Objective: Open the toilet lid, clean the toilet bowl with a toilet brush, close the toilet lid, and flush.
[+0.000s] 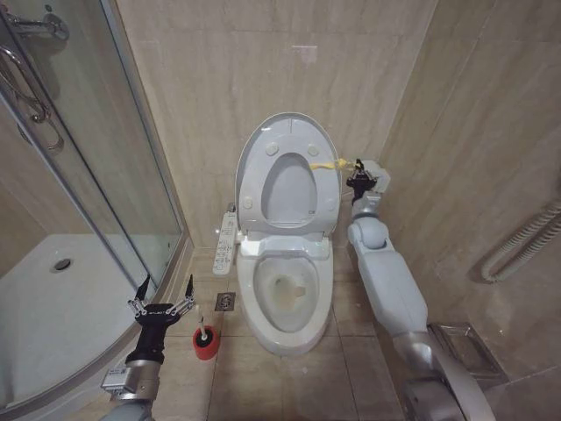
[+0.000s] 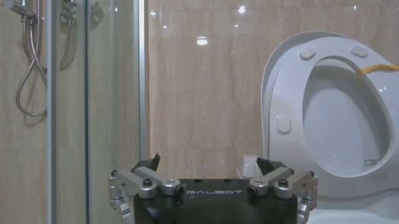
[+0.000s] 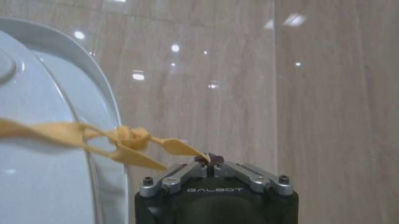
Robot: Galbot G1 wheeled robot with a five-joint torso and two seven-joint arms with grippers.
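The toilet lid [image 1: 287, 140] stands raised, upright against the tiled wall [image 1: 219, 88] behind the toilet, with the seat ring [image 1: 289, 189] raised in front of it. Round bumpers show on the upturned underside. A yellow loop tag [image 1: 329, 163] hangs at the lid's edge on the robot's right side.

The right gripper [image 1: 358, 177] is just beside that edge of the lid, its arm reaching up along the right side of the toilet. In the right wrist view its fingers [image 3: 215, 164] are pressed together on the free end of the yellow loop tag [image 3: 124, 140], which runs from there across the lid [image 3: 44, 140].

Below the lid, the toilet bowl [image 1: 287, 294] is uncovered; its inside shows yellowish staining. A button panel [image 1: 225, 244] sits along the bowl's left side.

The toilet brush [image 1: 203, 333] stands in its red cup holder [image 1: 207, 346] on the floor, just left of the bowl's front.

The left gripper [image 1: 164, 294] hovers to the left of the brush, near it but apart, fingers spread wide and holding nothing. In the left wrist view the left gripper [image 2: 212, 170] faces the wall, with the lid [image 2: 293, 93] to one side and a glass shower door [image 2: 93, 93] to the other.
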